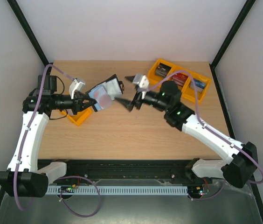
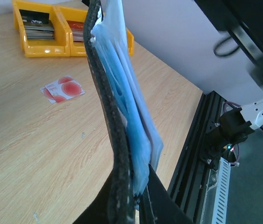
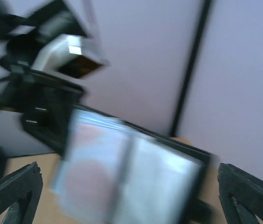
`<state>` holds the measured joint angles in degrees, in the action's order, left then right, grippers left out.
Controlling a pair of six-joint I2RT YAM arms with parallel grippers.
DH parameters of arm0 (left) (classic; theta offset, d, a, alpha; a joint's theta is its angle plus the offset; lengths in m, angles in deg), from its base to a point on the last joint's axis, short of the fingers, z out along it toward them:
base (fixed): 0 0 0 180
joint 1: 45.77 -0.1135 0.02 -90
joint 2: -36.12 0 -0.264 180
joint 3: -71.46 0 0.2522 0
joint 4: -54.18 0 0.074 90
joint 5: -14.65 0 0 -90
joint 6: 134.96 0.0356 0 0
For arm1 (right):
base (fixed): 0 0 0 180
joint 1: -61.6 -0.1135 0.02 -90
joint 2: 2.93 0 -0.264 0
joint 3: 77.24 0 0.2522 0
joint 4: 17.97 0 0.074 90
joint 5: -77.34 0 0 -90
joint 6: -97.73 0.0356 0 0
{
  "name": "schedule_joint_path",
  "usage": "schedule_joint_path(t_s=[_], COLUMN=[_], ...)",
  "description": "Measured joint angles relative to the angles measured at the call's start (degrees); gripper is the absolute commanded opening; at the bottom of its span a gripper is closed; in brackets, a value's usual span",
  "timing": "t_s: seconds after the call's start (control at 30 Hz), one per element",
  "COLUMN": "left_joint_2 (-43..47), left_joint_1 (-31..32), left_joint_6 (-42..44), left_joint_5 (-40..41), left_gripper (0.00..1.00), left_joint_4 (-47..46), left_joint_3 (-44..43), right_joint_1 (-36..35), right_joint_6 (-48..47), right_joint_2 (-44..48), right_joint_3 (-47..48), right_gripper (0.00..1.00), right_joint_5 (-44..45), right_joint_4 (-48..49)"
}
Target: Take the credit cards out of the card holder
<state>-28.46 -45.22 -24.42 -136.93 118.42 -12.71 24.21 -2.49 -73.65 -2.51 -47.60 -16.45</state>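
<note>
Card holder [image 1: 106,95], black outside with blue-grey clear pockets, hangs unfolded, clamped in left gripper [image 1: 88,102]; right gripper [image 1: 127,92] gapes wide.

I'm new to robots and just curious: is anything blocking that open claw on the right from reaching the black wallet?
Nothing visible does. The right gripper faces the card holder, which the left gripper holds up off the table, and there is only open air between them.

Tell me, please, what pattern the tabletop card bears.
The card bears red blotches on white; left wrist view.
</note>
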Motion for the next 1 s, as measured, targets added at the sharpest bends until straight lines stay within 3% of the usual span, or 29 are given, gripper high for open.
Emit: schedule_joint_path(t_s=[0.1,0.33,0.47,0.87,1.0], left_joint_2=[0.4,0.5,0.5,0.5,0.5], left_joint_1=[-0.2,-0.3,-0.3,-0.4,-0.5], left_joint_6=[0.0,0.0,0.0,0.3,0.8], left_joint_5=[0.0,0.0,-0.1,-0.1,-0.1], left_gripper=[0.02,0.02,0.02,0.02,0.02], left_joint_4=[0.0,0.0,0.0,0.0,0.1], left_joint_3=[0.0,0.0,0.0,0.0,0.0], right_joint_1=[-8.9,-16.4,-17.5,-17.8,-17.8], right_joint_6=[3.5,4.9,4.3,3.9,3.8], right_joint_2=[-0.2,-5.7,-9.8,-13.2,-13.5], right_joint_3=[-1.0,0.5,1.3,3.0,3.3], right_gripper=[0.92,0.91,0.88,0.57,0.55], right_joint_5=[1.8,12.1,16.8,23.5,24.0], right_joint_4=[2.5,3.5,2.7,1.7,1.7])
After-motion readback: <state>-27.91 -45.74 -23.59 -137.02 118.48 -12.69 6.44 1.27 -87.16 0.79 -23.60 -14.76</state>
